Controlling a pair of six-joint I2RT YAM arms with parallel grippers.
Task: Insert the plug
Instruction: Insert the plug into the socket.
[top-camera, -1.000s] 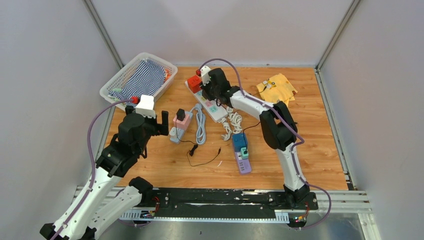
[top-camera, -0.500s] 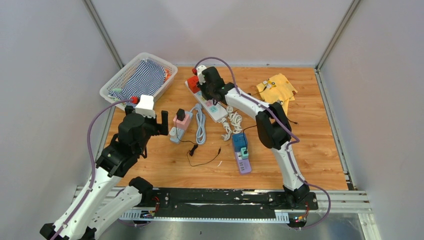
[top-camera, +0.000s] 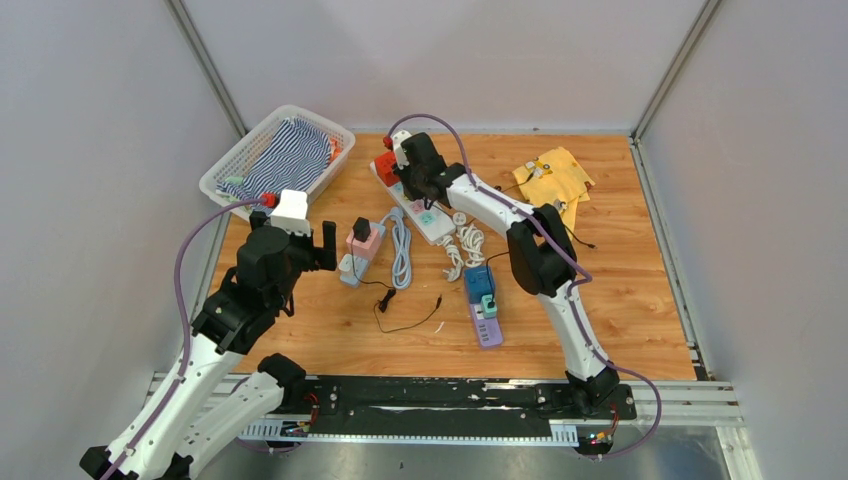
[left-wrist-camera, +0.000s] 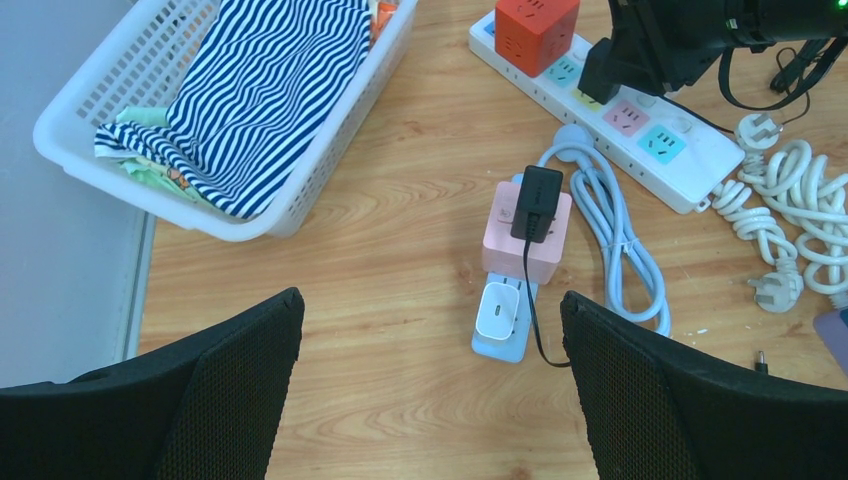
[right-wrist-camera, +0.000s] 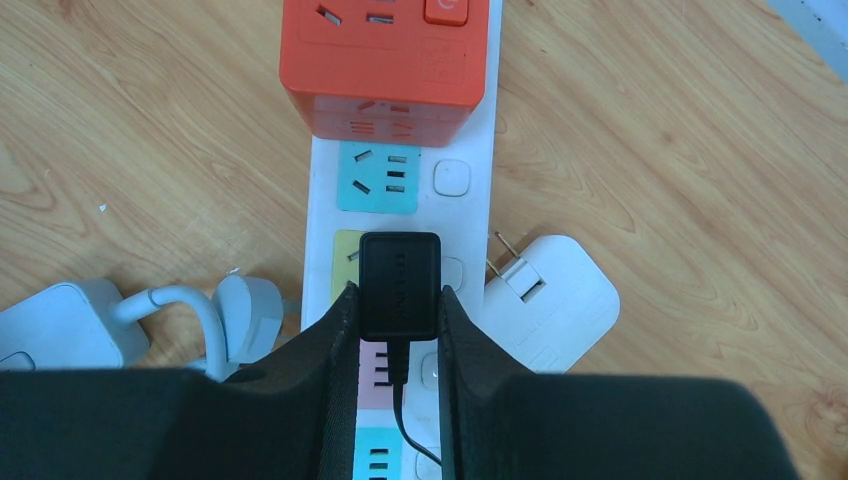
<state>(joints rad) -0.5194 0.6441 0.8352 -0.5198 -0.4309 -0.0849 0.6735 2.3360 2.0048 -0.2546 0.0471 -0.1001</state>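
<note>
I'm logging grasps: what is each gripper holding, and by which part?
The right gripper pinches the black plug adapter by its two sides, near the cord end; the left gripper holds nothing.

We see bright, even light from overhead — shadows beside the basket (top-camera: 230, 152) and the white power strip (top-camera: 432, 220) are short and soft. All three views look sharp to us.

**Right arm stretched across to the far power strip**

The right gripper (top-camera: 416, 190) hung over the white power strip (top-camera: 432, 220), just beside a red socket cube (top-camera: 388, 167). The left gripper (top-camera: 327, 246) sat just left of a pink socket cube (top-camera: 366, 243). A white basket (top-camera: 222, 172) at the table's (top-camera: 620, 270) far-left corner held striped cloth (top-camera: 290, 155).
</note>
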